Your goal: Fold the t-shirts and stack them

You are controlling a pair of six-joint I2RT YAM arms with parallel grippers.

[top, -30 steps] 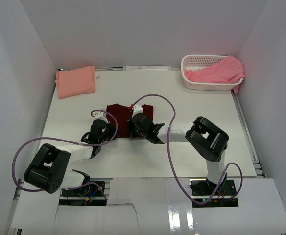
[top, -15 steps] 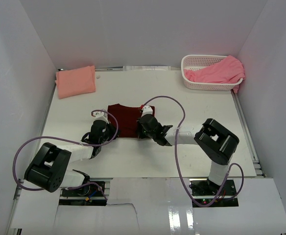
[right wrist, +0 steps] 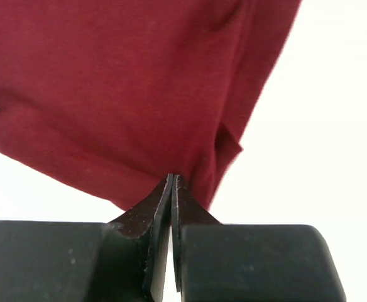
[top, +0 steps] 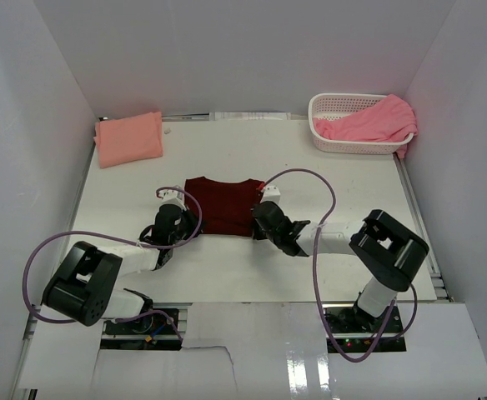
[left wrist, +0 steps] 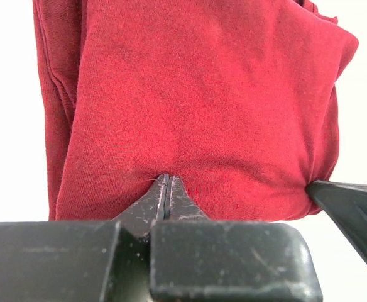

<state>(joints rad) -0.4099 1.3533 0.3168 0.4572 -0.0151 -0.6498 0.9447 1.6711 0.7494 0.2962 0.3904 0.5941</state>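
Top view of the table (top: 335,167). The first shirt (top: 223,204) lies at frame centre, with the left pincer (top: 183,220) at its lower left corner and the right pincer (top: 258,218) at its lower right corner. The second shirt (top: 128,138) lies at upper left. A basket (top: 335,103) stands at upper right, with the third shirt (top: 369,123) inside it, draped over its right rim.

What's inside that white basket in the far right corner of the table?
A crumpled pink t-shirt fills the white basket, with one part draped over its right rim. The cloth covers the basket's floor, so whether anything lies beneath it cannot be seen.
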